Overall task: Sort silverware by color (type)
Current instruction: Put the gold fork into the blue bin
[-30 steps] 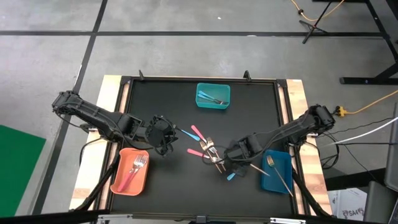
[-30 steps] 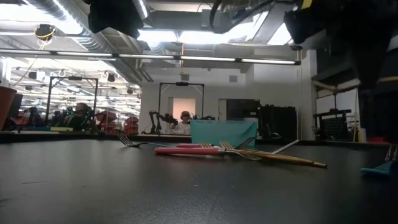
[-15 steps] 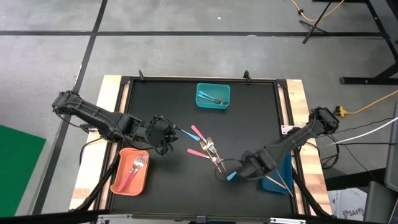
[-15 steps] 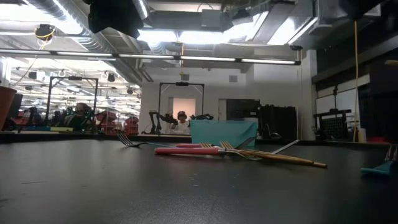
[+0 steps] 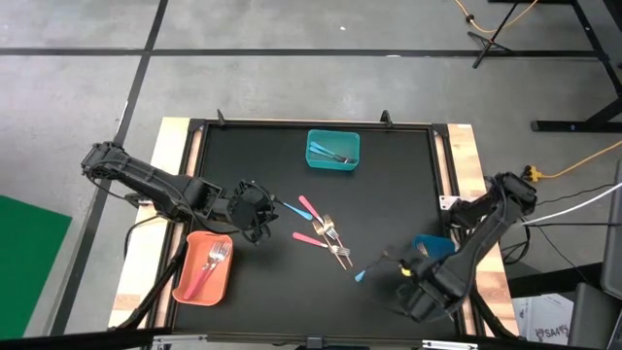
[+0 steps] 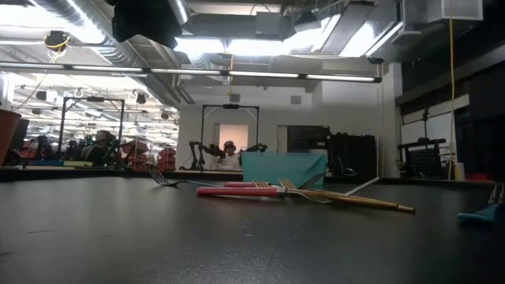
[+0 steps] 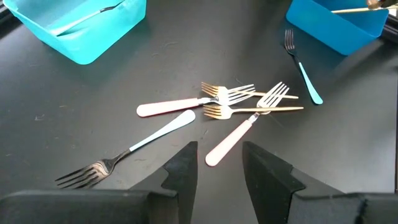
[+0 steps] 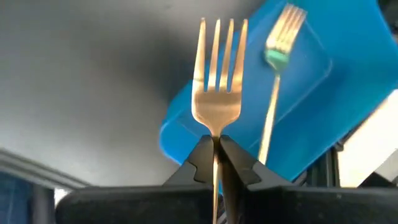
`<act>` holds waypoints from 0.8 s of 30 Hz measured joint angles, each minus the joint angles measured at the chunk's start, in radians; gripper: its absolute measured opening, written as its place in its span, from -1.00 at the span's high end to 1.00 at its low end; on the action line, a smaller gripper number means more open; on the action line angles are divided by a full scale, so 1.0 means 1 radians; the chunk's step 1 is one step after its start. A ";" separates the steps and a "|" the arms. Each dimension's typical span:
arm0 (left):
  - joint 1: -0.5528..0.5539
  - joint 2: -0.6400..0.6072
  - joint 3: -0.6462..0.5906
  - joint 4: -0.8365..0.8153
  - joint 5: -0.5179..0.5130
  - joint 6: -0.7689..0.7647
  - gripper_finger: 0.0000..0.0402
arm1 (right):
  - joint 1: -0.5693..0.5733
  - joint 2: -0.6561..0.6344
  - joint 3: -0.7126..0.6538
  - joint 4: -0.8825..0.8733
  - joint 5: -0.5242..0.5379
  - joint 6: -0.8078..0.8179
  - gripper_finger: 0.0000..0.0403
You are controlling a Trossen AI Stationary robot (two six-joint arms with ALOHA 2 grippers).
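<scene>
While the right gripper (image 8: 216,149) at the high view's lower right pinches a gold fork (image 8: 217,81) over the blue bin (image 5: 437,255), the left gripper (image 7: 219,168) hovers mid-left, fingers apart. Loose silverware (image 5: 326,233) lies at the black mat's centre.

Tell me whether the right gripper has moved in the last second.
Yes. The right gripper, shut on a gold fork, pulled back from the fork pile, to over the blue bin.
</scene>
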 joint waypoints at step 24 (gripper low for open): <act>0.000 0.000 0.000 0.000 -0.007 0.003 0.41 | -0.012 -0.151 -0.245 0.069 -0.002 0.071 1.00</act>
